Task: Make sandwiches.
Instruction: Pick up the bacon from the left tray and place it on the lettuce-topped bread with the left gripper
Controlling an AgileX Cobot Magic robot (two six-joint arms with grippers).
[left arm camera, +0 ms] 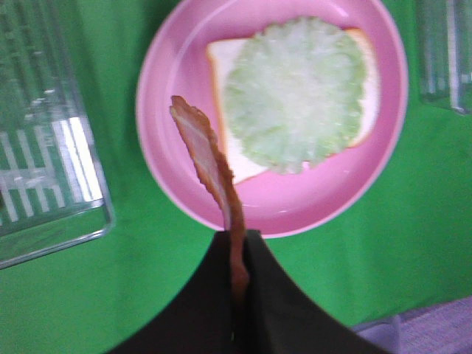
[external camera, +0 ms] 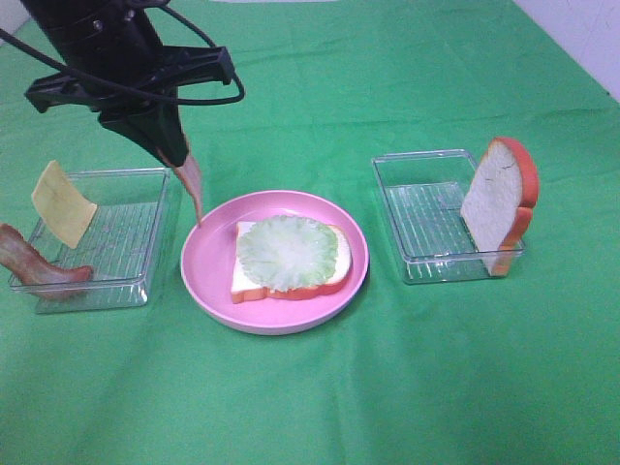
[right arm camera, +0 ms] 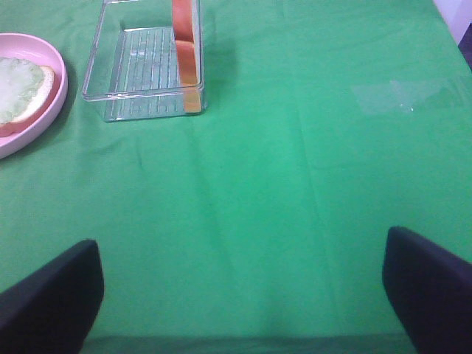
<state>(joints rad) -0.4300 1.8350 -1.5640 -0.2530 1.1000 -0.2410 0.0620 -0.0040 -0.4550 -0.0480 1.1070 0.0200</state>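
Exterior high, grip: the left gripper (external camera: 176, 157) was clamped on the top end of a bacon strip (external camera: 192, 186). The strip hung limp, its lower tip over the far-left rim of the pink plate (external camera: 208, 276).
Exterior high, sandwich: it was half built. A bread slice (external camera: 245, 273) topped with lettuce (external camera: 288, 252) lay on the plate. The cheese square (external camera: 63, 205) and a second bacon strip (external camera: 39, 263) leaned in the left tray (external camera: 145, 262). The top bread slice (external camera: 496, 205) stood on edge against the wall of the right tray (external camera: 426, 266).
Exterior high, risk: the strip hung to the side of the lettuce, so a release there would likely have dropped it on bare plate or across the rim.
Left wrist, grip: the jaws were together on the strip, and its free end curved over pink plate just beside the bread's edge.
Left wrist, risk: the floppy strip might have folded, or draped half off the bread, if laid down tip first.
Right wrist, grip: the right gripper (right arm camera: 243, 295) had its fingers apart and empty above the green cloth (right arm camera: 295, 184), well away from its tray.
Right wrist, risk: the slice balanced on edge could have toppled if the tray were nudged.
Writing: no brand, label or text could be read in any view.
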